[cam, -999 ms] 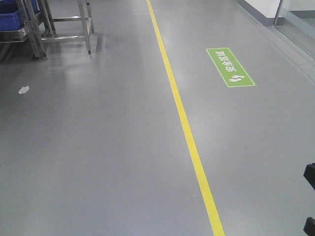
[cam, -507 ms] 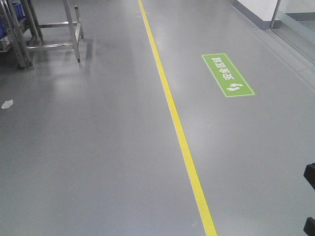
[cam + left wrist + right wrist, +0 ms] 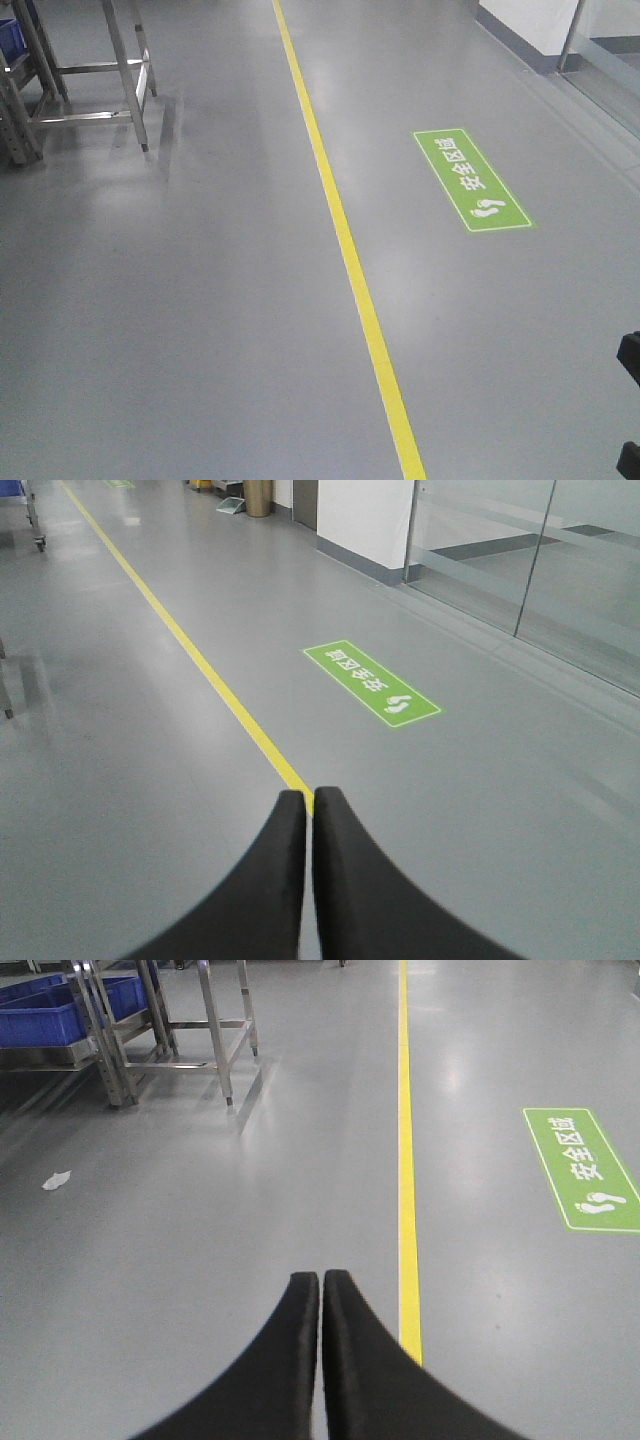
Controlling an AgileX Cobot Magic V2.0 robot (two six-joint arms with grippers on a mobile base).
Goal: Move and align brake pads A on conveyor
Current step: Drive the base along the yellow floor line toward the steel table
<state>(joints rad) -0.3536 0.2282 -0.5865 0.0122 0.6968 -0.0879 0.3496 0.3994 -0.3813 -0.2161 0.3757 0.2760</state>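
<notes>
Glossy grey floor [image 3: 180, 300], yellow stripe [image 3: 347, 260], left end effector [image 3: 308, 796], right end effector [image 3: 321, 1278] — curved black, closed, empty.

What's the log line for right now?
left gripper: shut, empty | right gripper: shut, empty | seen: yellow line, green floor sign | brake pads, conveyor: not in view

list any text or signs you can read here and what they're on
"安全区域": white characters above a white footprint icon, on the green floor sign right of the yellow line.
No other text is visible; the blue bins show no readable label.
</notes>
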